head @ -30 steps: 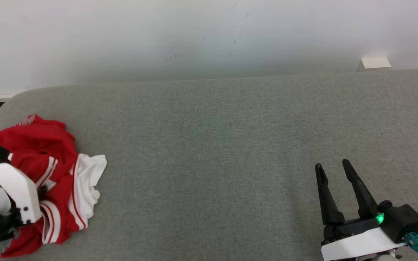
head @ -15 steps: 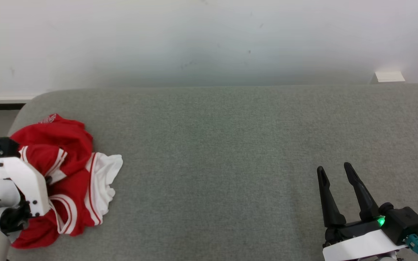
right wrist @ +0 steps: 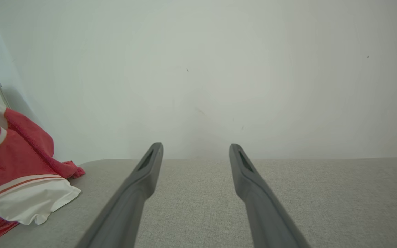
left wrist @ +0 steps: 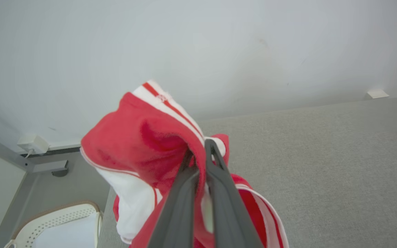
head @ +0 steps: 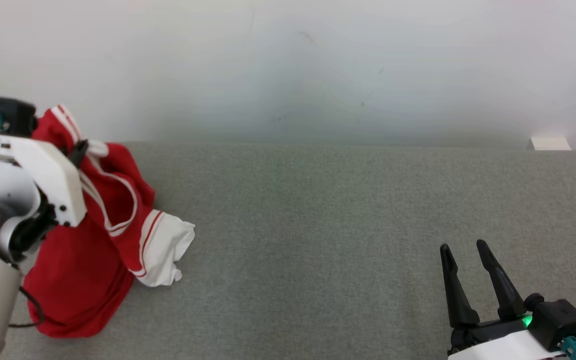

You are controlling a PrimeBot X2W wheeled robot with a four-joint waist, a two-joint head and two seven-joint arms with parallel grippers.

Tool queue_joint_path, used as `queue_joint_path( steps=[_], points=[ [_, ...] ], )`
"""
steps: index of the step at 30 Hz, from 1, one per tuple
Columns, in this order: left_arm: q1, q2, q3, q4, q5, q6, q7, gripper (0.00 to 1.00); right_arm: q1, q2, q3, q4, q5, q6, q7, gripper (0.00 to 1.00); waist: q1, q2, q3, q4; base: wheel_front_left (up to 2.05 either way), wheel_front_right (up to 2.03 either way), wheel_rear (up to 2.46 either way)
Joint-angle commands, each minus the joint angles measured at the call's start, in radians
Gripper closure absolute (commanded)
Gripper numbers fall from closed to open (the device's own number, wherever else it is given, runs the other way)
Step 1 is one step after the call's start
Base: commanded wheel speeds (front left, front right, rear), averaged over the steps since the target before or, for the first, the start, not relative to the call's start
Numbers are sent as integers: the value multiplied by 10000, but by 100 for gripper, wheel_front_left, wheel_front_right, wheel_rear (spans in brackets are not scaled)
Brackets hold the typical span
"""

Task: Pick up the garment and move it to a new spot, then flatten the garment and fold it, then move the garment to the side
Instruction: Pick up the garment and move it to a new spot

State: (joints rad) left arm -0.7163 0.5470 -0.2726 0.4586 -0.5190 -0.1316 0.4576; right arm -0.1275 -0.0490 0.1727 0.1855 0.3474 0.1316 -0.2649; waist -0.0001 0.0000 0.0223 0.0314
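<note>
Hanging from the left jaws, which are pinched shut on a striped fold near its top, the red and white garment is held up at the left end of the grey desk, its lower part resting on the surface. The right jaws stand wide apart and empty at the desk's right side, well apart from the garment.

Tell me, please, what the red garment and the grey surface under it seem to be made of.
The garment: soft matte knit, probably cotton or polyester jersey; it hangs in loose folds and creases, with white stripes. The grey surface: matte woven upholstery cloth, judging by its fine flecked grain; what lies beneath is hidden.
</note>
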Motion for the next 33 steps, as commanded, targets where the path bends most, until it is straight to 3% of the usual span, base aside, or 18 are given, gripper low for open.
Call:
queue_joint_path(
  steps=[1, 14, 19, 26, 33],
  points=[
    [-284, 43, -108, -514, 29, 19, 40, 100, 185, -24, -35, -3, 56, -18, 9, 0, 1, 0, -198, 87, 0, 0, 0],
    [-1453, -703, -1102, -3082, -318, 19, -112, 100, 192, -27, -7, -37, 129, -18, 9, 0, 1, 0, -562, -327, 0, 0, 0],
    [-2221, -1449, -1570, -3652, -685, 21, -577, 100, 206, -27, -79, -36, 111, -18, 7, 0, 1, 0, -649, -879, 0, 0, 0],
    [-2665, -2192, -2081, -3701, -1087, 21, -1126, 100, 328, -27, -310, -40, -1, -18, 9, 0, 1, 0, -684, -1771, 0, 0, 0],
    [-1516, -2832, -2468, -3516, -1859, 21, -1920, 100, 408, -26, -643, -102, -111, -18, 9, 0, 1, 0, -508, -2423, 0, 0, 0]
  ],
)
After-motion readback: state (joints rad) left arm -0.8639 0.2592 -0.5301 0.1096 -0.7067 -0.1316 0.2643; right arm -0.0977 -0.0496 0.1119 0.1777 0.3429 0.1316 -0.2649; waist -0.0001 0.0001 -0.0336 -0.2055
